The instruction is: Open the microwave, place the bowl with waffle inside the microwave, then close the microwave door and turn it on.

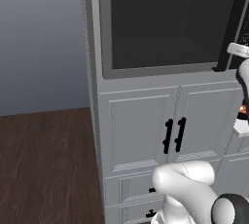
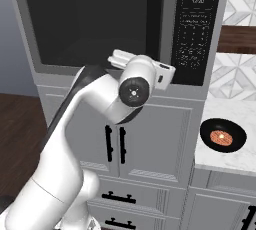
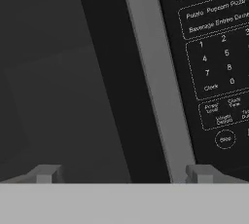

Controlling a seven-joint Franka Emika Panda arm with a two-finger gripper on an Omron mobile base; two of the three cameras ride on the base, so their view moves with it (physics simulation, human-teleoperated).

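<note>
So I'm parked in front of the microwave (image 2: 125, 29) with the arm up at chest height, and the gripper (image 3: 124, 174) is spread fully wide, holding nothing. From the hand view the two tips sit either side of the long black handle (image 3: 104, 82) and the grey frame strip next to it, so I'm lined up on the microwave door (image 1: 163, 23), which looks shut to me. The control panel (image 2: 196, 29) is just beside the handle on the right.

The bowl (image 2: 223, 136) with the waffle is sitting off to the right on the marble counter (image 2: 227, 159), well apart from the arm. It reads as a dark dish with an orange-brown disc in it.

What worries me here:
- The handle sits just beside the keypad. If I drift right while closing in, a finger lands on the buttons instead of wrapping the bar.
- I can't tell how far the tips are from the door, so I could push in too far and jam into the glass, or close short and pinch air.
- That grey strip is between the tips too. Closing on it instead of just the bar means a slippy grip when I pull.
- The door swings in an arc; pulling straight back could pop the fingers off.
</note>
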